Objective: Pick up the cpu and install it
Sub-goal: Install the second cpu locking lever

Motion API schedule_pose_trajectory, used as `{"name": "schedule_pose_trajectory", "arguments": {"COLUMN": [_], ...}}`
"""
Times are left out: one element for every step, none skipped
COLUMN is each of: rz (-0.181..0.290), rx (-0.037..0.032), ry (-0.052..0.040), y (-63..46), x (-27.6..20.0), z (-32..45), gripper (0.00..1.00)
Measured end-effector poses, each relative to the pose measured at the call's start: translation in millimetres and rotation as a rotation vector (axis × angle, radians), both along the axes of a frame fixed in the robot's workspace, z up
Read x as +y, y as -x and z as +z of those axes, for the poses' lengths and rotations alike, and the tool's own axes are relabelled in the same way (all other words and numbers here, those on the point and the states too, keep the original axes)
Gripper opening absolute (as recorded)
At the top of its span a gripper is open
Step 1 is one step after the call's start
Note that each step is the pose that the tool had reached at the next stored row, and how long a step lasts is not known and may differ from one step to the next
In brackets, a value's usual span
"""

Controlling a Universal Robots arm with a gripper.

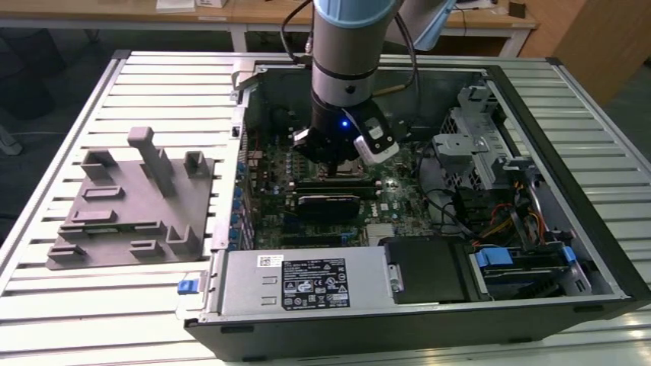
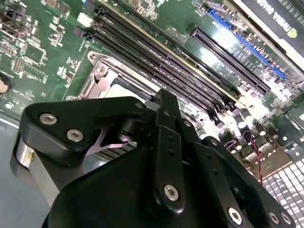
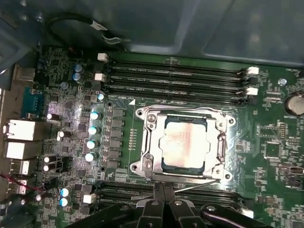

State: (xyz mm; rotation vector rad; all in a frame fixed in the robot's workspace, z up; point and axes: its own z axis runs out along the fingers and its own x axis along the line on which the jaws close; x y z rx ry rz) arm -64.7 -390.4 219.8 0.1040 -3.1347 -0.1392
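The cpu (image 3: 184,142), a pale silver square, lies flat inside the metal-framed socket (image 3: 145,159) on the green motherboard. In the first wrist view my gripper (image 3: 164,189) hangs just beside the socket's edge with its black fingers pressed together and nothing between them. In the second wrist view the gripper (image 2: 164,99) points down at the socket frame (image 2: 101,76), and a pale strip of the cpu (image 2: 124,90) shows past its linkage. In the exterior view the gripper (image 1: 341,162) reaches down into the open computer case (image 1: 569,252).
Memory slots (image 3: 175,76) run along both sides of the socket. A graphics card (image 1: 328,206) and a power supply (image 1: 305,282) sit lower in the case. A grey plastic tray (image 1: 133,206) with upright posts stands on the slatted table at the exterior view's left.
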Motion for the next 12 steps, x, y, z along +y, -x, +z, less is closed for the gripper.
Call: {"name": "schedule_pose_trajectory", "arguments": {"rz": [0.0,0.0,0.0,0.0,0.0,0.0,0.0,0.0,0.0,0.0,0.0,0.0], "rx": [0.0002,0.0002,0.0001,0.0,0.0001,0.0001,0.0,-0.0001,-0.0001,0.0,0.0001,0.0], "ry": [-0.0033,-0.0084,-0.0143,-0.0205,-0.0281,-0.0356,-0.0416,-0.0453,-0.0464,-0.0471,-0.0484,-0.0503], "y": [0.7,1.1,1.5,1.8,2.0,2.0,2.0,2.1,2.2,2.5,2.6,2.7], "x": [-0.3,-0.6,-1.0,-1.6,-2.4,-3.5,-4.6,-6.0,-7.2,-8.2,-9.5,-11.0], "z": [-0.7,-1.4,-2.0,-2.6,-3.0,-3.3,-3.5,-3.6,-3.7,-3.8,-3.9,-4.1], "gripper": [0.11,0.11,0.11,0.11,0.11,0.11,0.11,0.11,0.11,0.11,0.11,0.11]}}
